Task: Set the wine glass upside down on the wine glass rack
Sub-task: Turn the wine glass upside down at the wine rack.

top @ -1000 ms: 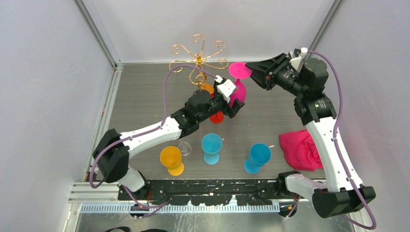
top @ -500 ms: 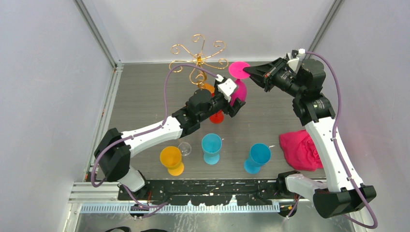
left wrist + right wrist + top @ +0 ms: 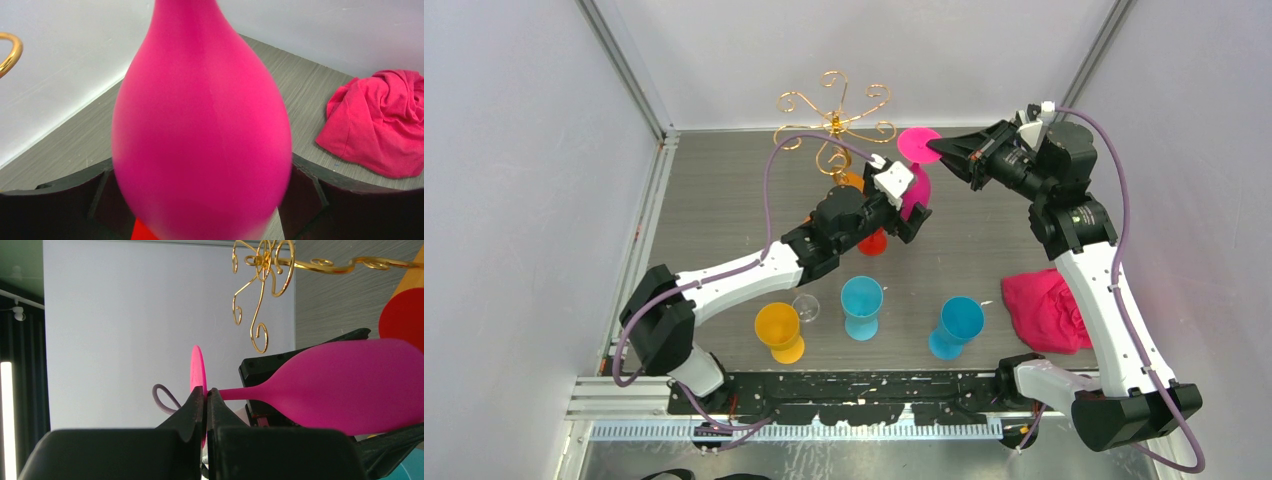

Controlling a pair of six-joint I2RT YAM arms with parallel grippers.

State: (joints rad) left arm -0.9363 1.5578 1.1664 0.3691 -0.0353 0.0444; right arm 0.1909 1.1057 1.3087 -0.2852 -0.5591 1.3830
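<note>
pink wine glass (image 3: 345,390) — smooth, teardrop-bellied, thin-stemmed

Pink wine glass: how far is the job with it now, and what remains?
Done: the opaque pink wine glass is turned foot-up. In hand: the right gripper is shut on its foot; its bowl sits between the fingers of the left gripper. Remaining: hanging it on the gold wire rack with curled arms, which it is beside, not on.
</note>
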